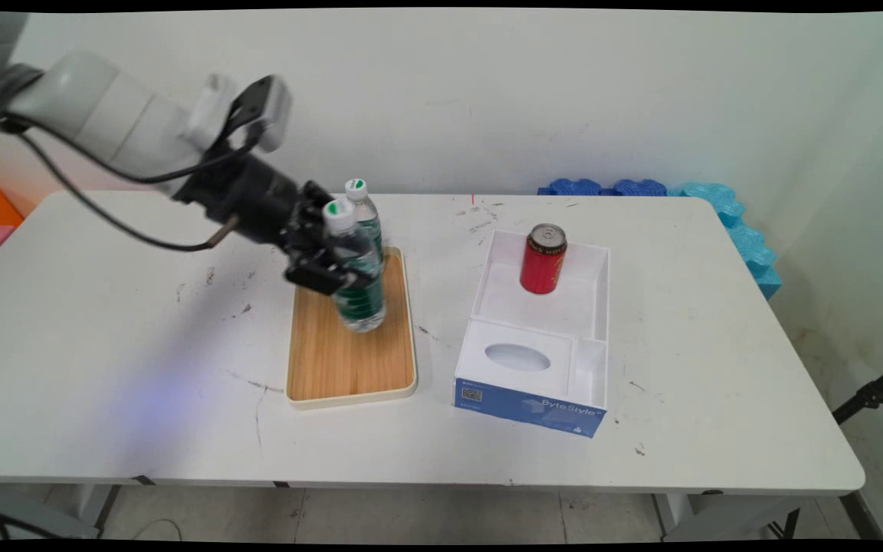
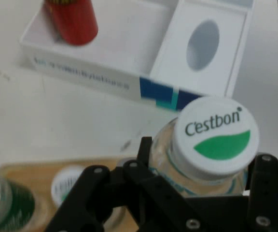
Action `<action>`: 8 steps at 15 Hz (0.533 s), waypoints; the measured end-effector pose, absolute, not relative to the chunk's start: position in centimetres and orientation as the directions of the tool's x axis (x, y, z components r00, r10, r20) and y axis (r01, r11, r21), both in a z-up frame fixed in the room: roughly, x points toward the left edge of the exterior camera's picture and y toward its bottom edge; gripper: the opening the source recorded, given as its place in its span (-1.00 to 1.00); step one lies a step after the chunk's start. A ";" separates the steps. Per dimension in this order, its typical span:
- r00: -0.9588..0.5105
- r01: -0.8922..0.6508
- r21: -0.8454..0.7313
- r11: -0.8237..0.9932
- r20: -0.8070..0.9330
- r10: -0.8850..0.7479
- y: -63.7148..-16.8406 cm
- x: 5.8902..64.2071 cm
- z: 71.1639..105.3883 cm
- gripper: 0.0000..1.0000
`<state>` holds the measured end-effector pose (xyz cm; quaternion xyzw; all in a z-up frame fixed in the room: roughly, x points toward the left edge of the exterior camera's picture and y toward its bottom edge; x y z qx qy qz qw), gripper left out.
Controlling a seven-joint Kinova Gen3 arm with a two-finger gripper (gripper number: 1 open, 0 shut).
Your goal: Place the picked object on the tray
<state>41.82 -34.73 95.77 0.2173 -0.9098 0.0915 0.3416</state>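
Jaws clamped on water bottle, tilted above wooden tray; second bottle behind, red can sits in white box.

**Two cameras: one fixed overhead, one on the hand**

The main view looks down from above the near side across the white tabletop to the back wall. The hand view sits close along the gripper. Both show the held bottle, wooden tray and white box.
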 end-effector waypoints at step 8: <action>-0.693 -0.466 -0.053 0.883 0.642 -0.327 -32.3 47.5 91.2 -1.00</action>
